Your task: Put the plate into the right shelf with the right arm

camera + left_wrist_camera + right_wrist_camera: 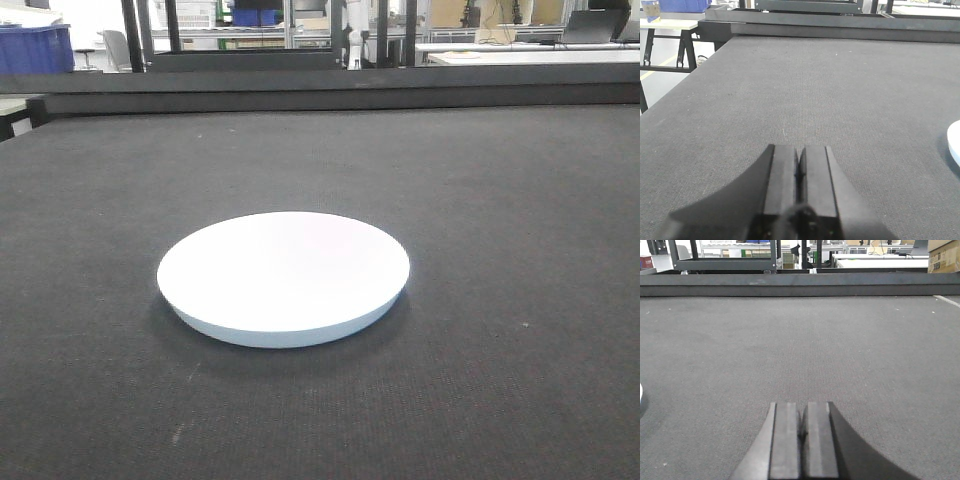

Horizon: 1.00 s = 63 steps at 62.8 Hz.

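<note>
The white round plate lies flat on the dark grey table in the front view, near the middle. Its edge shows at the far right of the left wrist view and as a sliver at the far left of the right wrist view. My left gripper is shut and empty, low over the table, left of the plate. My right gripper is shut and empty, low over the table, right of the plate. The right shelf is out of view.
A raised dark rail runs along the table's far edge. The table's left edge drops to the floor beside a black-legged bench. A blue crate and lab benches stand far behind.
</note>
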Available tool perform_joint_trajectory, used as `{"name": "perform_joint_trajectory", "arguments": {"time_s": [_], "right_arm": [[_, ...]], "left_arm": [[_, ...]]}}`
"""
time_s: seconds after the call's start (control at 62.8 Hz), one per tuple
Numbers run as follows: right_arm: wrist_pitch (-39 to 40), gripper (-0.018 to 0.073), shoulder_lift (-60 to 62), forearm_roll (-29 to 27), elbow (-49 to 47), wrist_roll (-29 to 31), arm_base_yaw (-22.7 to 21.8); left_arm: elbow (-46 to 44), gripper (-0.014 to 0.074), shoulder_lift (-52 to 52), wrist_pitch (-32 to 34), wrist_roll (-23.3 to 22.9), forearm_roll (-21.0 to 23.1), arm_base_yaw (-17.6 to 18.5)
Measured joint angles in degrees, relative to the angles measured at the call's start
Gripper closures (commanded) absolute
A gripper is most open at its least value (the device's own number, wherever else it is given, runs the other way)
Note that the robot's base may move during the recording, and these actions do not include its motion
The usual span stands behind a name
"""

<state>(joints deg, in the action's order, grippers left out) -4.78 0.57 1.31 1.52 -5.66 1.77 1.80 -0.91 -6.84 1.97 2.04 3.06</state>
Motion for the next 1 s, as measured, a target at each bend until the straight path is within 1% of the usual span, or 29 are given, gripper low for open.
{"name": "perform_joint_trajectory", "arguments": {"time_s": [0.366,0.558,0.669,0.749,0.797,0.844,0.876,0.94,1.004], "right_arm": [[0.0,0.0504,0.0,0.0,0.0,0.0,0.0],[3.2,0.0504,0.0,-0.1,0.0,0.0,0.0],[8.9,0.0504,0.0,-2.8,0.0,-3.0,0.0],[11.1,0.0504,0.0,-4.2,0.0,-8.2,0.0],[9.3,0.0504,0.0,-4.3,-1.2,-10.5,0.0],[5.1,0.0504,0.0,-3.9,-3.6,-11.8,0.3],[2.5,0.0504,0.0,-3.7,-6.0,-12.1,0.6],[-5.3,0.0504,0.0,-2.6,-11.6,-12.4,1.8],[-11.9,0.0504,-1.1,-2.3,-17.7,-11.1,3.2]], "left_arm": [[0.0,0.0643,0.0,0.0,0.0,0.0,0.0],[0.0,0.0643,0.0,0.0,0.0,0.0,0.0],[0.0,0.0643,0.0,0.0,0.0,0.0,0.0],[0.0,0.0643,0.0,0.0,0.0,0.0,0.0],[0.0,0.0643,0.0,0.0,0.0,0.0,0.0],[0.0,0.0643,0.0,0.0,0.0,0.0,0.0],[0.0,0.0643,0.0,0.0,0.0,0.0,0.0],[0.0,0.0643,0.0,0.0,0.0,0.0,0.0],[0.0,0.0643,0.0,0.0,0.0,0.0,0.0]]}}
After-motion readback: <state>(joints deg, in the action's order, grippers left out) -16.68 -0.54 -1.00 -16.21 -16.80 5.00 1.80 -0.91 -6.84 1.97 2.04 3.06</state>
